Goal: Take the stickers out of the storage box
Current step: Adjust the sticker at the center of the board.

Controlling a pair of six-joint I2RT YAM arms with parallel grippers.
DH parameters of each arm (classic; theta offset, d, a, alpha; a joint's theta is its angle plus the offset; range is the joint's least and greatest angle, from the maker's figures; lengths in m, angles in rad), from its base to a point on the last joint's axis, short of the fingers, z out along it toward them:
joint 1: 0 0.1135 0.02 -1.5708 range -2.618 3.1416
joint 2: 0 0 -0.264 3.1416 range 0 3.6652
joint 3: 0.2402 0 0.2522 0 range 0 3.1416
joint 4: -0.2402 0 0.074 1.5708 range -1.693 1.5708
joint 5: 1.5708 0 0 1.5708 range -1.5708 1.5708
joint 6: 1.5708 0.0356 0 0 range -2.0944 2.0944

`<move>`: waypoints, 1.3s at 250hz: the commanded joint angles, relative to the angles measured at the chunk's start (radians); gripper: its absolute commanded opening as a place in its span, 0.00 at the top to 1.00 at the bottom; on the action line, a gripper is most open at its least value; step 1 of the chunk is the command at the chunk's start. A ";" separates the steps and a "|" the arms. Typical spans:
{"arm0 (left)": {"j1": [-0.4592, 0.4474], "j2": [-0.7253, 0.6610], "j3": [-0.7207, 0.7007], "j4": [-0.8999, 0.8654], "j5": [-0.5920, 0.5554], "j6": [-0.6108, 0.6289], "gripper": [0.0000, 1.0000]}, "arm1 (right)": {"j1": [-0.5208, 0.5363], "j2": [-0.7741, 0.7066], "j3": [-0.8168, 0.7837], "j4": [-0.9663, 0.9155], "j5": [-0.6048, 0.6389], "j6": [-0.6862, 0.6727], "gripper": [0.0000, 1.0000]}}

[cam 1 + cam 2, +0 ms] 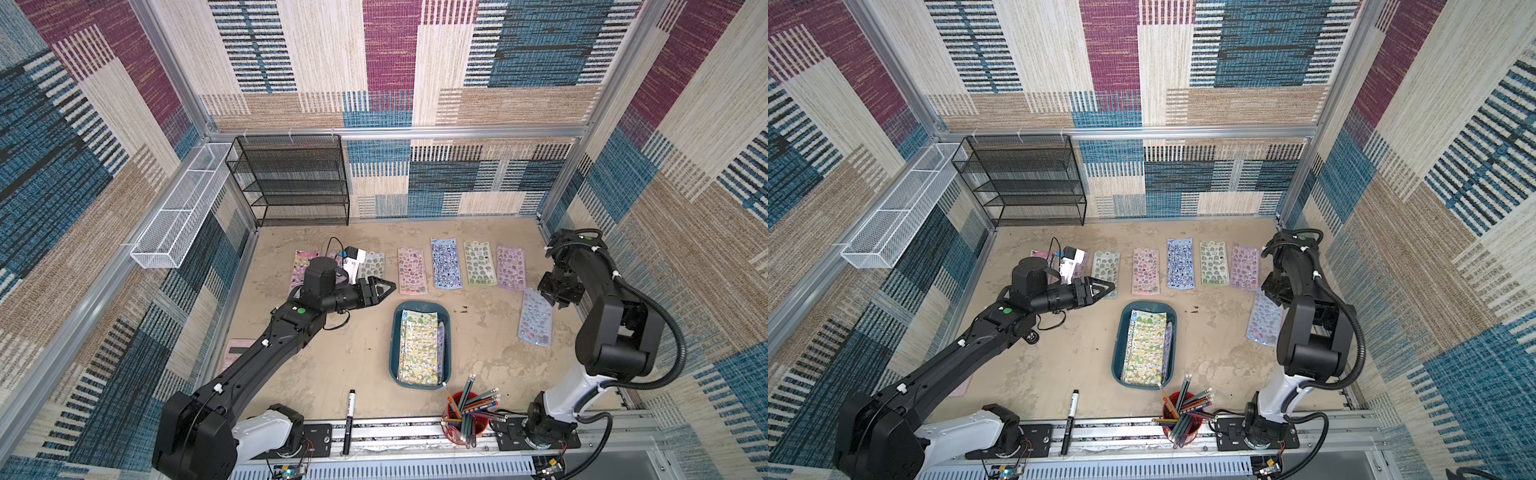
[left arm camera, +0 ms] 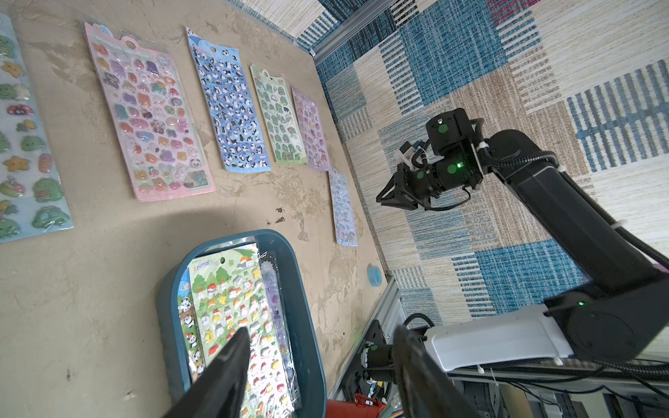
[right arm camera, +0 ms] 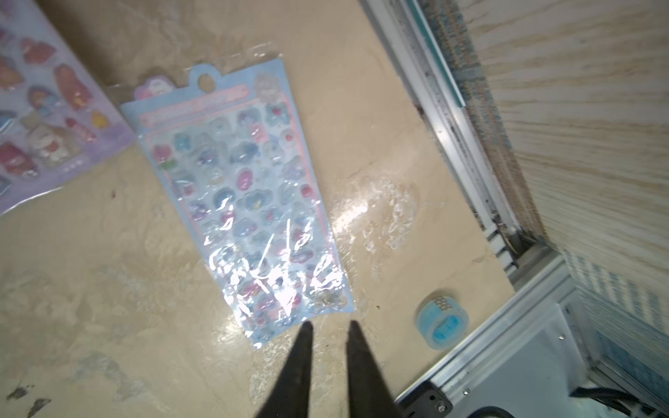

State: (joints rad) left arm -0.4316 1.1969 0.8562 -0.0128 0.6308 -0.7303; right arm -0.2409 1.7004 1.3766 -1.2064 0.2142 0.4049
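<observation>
Jaws wide and empty, the left hand (image 1: 384, 296) is hovering near the shallow teal plastic storage box (image 1: 393, 357), which is holding the glossy green sticker sheet (image 1: 419, 353). It is best pinching only that top sheet's edge. The right hand (image 3: 328, 325) is hanging closed and empty over the bench (image 1: 332, 365).

Stickers (image 3: 246, 202) gleam: puffy, glossy, under crinkled clear film. The storage box (image 1: 394, 353) looks like smooth matt plastic. The desk (image 1: 332, 365) is mottled, rough-looking beige with shiny patches — walls (image 1: 540, 50) woven cloth, rack (image 1: 291, 178) black metal mesh.
</observation>
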 commanded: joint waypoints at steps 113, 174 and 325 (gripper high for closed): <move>0.001 0.031 0.013 0.046 0.017 -0.018 0.38 | 0.002 0.001 -0.301 0.367 -0.214 0.041 1.00; 0.001 0.052 0.014 0.060 0.028 -0.029 0.39 | -0.033 0.050 -0.324 0.321 -0.122 -0.012 1.00; 0.001 0.048 0.006 0.067 0.028 -0.032 0.39 | -0.129 -0.066 -0.207 0.255 -0.178 -0.057 1.00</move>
State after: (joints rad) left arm -0.4305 1.2419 0.8577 0.0246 0.6388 -0.7574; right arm -0.3687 1.6764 1.1522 -0.9474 0.1322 0.3416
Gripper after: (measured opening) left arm 0.614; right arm 0.058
